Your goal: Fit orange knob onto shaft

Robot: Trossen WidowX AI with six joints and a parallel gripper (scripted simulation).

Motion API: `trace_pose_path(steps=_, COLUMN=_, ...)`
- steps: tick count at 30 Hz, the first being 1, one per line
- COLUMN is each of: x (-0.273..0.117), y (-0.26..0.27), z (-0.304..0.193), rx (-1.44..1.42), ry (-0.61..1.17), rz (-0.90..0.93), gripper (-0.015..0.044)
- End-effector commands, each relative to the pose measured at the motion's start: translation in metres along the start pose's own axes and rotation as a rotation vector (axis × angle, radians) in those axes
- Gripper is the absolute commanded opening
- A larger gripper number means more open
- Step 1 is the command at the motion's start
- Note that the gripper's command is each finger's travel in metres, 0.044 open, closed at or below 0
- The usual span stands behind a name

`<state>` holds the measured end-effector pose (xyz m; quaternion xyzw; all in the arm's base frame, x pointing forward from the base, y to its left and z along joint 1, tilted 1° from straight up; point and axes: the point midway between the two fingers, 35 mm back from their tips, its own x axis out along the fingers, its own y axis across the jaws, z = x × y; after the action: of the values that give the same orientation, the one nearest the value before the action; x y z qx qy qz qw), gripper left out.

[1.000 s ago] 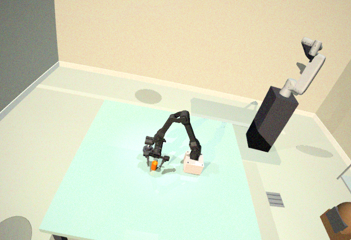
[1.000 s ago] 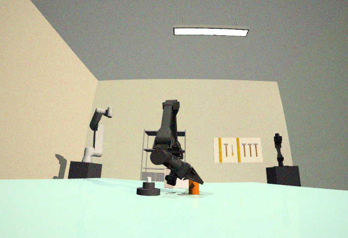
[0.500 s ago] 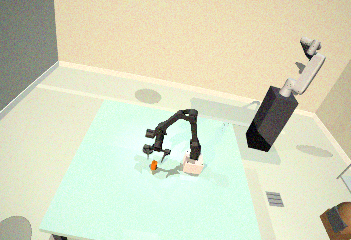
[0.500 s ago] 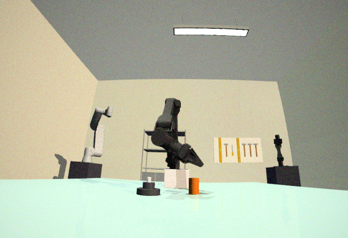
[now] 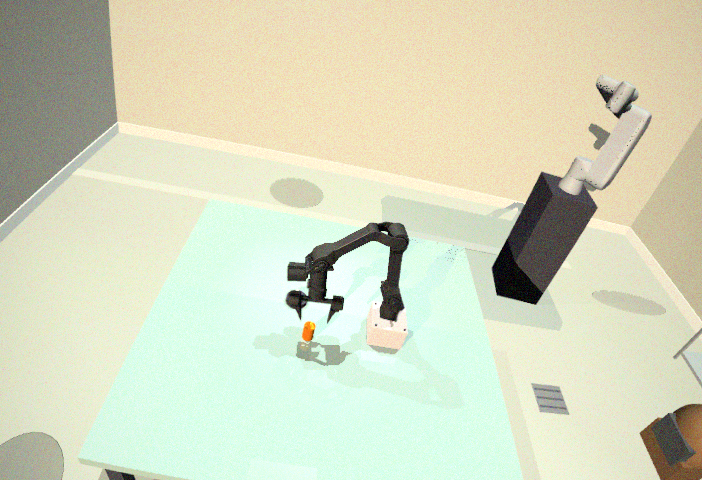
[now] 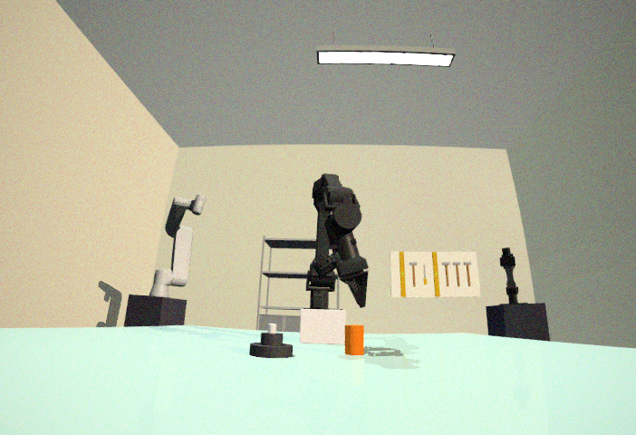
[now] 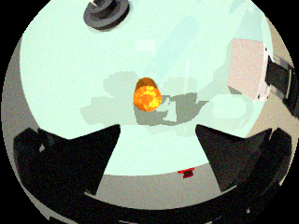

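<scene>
Jaws [image 5: 315, 319] [image 6: 362, 305] spread wide and gripping nothing hang above the orange knob [image 5: 308, 331] [image 6: 354, 340] [image 7: 147, 95], which stands upright on the pale green desk [image 5: 221, 407] [image 6: 175, 390] [image 7: 56, 61], apart from the dark round pedestal [image 6: 271, 350] [image 7: 106, 16] whose pale shaft [image 6: 272, 328] points up bare.

The tabletop [image 5: 221, 407] [image 6: 175, 390] [image 7: 61, 70] is pale minty green and a bit shiny. An orange knob [image 5: 307, 331] [image 6: 354, 340] [image 7: 147, 95] stands up straight on it, apart from a dark round pedestal [image 6: 271, 351] [image 7: 105, 18]. A pale pink block [image 5: 386, 336] [image 6: 322, 326] [image 7: 246, 67] sits there too, and gray shadows lie around the knob.
</scene>
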<state>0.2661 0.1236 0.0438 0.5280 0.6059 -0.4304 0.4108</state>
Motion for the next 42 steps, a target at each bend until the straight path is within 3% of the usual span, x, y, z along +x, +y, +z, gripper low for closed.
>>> trace_pose_path(steps=1, x=-0.0261, y=0.0049, z=-0.0012, rx=0.015, ry=-0.285, rz=0.107, gripper=0.0440)
trace_pose_path(steps=13, x=-0.0261, y=0.0049, z=-0.0012, rx=-0.049, ry=-0.288, rz=0.098, gripper=0.0440)
trace_pose_path(steps=31, x=-0.0249, y=0.0044, z=-0.0016, rx=-1.782, ry=-0.298, rz=-0.181, gripper=0.0440)
trace_pose_path(steps=42, x=-0.0244, y=0.0042, z=-0.0016, rx=-2.419, ry=-0.255, rz=-0.301, gripper=0.0440)
